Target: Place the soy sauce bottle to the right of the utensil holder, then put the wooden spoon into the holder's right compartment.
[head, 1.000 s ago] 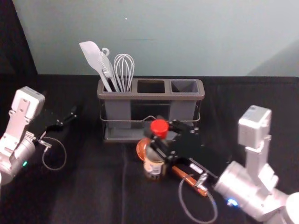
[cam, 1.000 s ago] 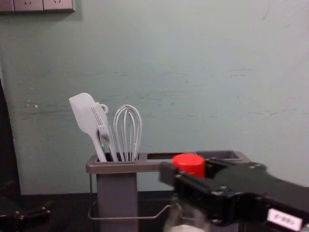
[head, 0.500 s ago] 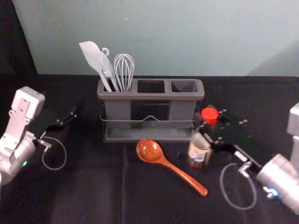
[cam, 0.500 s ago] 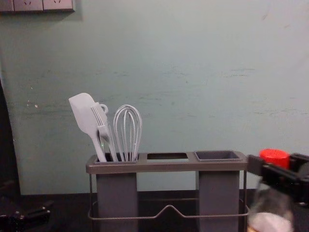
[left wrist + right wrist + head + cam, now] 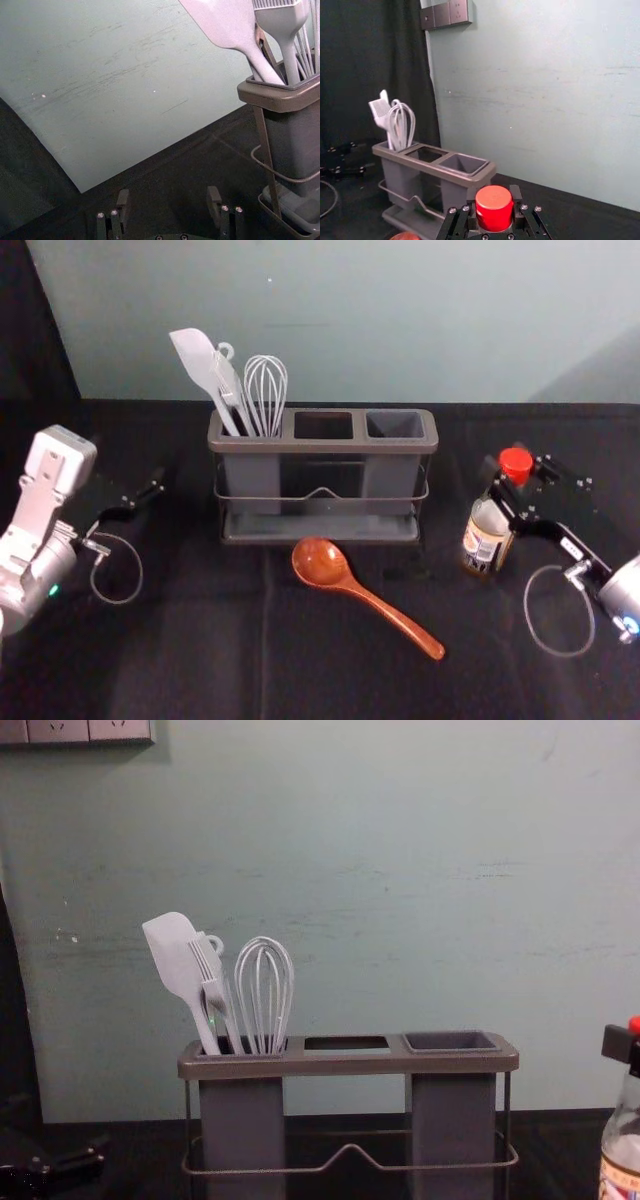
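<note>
Bottle [image 5: 485, 540] right of the holder [image 5: 322, 446] is clamped high by the right gripper [image 5: 516, 464], likely freeing its base, with the left gripper [image 5: 168, 196] at left, fingers [image 5: 123, 203] apart.

Around the holder [image 5: 323, 447]: bottle [image 5: 484, 540] at 4 o'clock, spoon [image 5: 352, 588] at 5. Spatula [image 5: 172, 952], brush [image 5: 214, 991], whisk [image 5: 264, 990] in its 9 o'clock compartment [image 5: 242, 1130] (maybe another tool [image 5: 270, 52] behind the brush).

A pale, broad-bladed spatula [image 5: 172, 948] leans beside a pale, bristled brush [image 5: 214, 992] and a pale, looped whisk [image 5: 264, 1000]. Behind is a scuffed grey-green wall [image 5: 400, 870] with rectangular grey sockets [image 5: 60, 730], a black cloth curtain [image 5: 370, 55] at its left. The worktop [image 5: 180, 650] is black.
</note>
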Controlling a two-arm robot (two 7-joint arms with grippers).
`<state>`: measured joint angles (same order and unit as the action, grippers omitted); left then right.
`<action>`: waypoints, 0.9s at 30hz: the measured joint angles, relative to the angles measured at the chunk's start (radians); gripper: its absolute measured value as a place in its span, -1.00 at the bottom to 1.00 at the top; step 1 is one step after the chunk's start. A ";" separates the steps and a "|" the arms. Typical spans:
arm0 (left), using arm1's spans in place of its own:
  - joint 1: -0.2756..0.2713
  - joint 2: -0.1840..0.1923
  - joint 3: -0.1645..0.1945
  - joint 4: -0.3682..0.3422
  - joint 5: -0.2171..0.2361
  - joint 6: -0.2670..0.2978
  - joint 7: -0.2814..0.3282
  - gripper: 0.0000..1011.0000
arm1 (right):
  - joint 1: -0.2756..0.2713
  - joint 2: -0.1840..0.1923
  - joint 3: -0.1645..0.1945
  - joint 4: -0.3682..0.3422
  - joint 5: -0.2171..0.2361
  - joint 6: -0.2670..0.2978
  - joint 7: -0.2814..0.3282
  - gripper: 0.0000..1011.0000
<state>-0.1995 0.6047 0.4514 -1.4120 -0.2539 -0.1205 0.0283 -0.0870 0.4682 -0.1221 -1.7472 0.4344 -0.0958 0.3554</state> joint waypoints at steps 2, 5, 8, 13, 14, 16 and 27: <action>0.000 0.000 0.000 0.000 0.000 0.000 0.000 0.98 | 0.019 -0.001 0.000 0.015 0.000 0.002 0.006 -0.22; 0.000 0.000 0.000 0.000 0.000 0.000 0.000 0.98 | 0.053 -0.002 -0.007 0.040 -0.003 0.013 0.015 -0.22; 0.000 0.000 0.000 0.000 0.000 0.000 0.000 0.98 | 0.091 -0.002 -0.017 0.071 -0.005 0.024 0.027 -0.22; 0.000 0.000 0.000 0.000 0.000 0.000 0.000 0.98 | 0.155 -0.011 -0.038 0.134 0.001 0.041 0.047 -0.22; 0.000 0.000 0.000 0.000 0.000 0.000 0.000 0.98 | 0.168 -0.014 -0.041 0.147 0.003 0.043 0.050 -0.22; 0.000 0.000 0.000 0.000 0.000 0.000 0.000 0.98 | 0.198 -0.020 -0.052 0.175 0.006 0.045 0.057 -0.22; 0.000 0.000 0.000 0.000 0.000 0.000 0.000 0.98 | 0.295 -0.053 -0.093 0.279 -0.004 0.050 0.056 -0.22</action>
<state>-0.1995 0.6047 0.4514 -1.4119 -0.2539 -0.1205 0.0283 0.2084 0.4147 -0.2153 -1.4686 0.4308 -0.0460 0.4114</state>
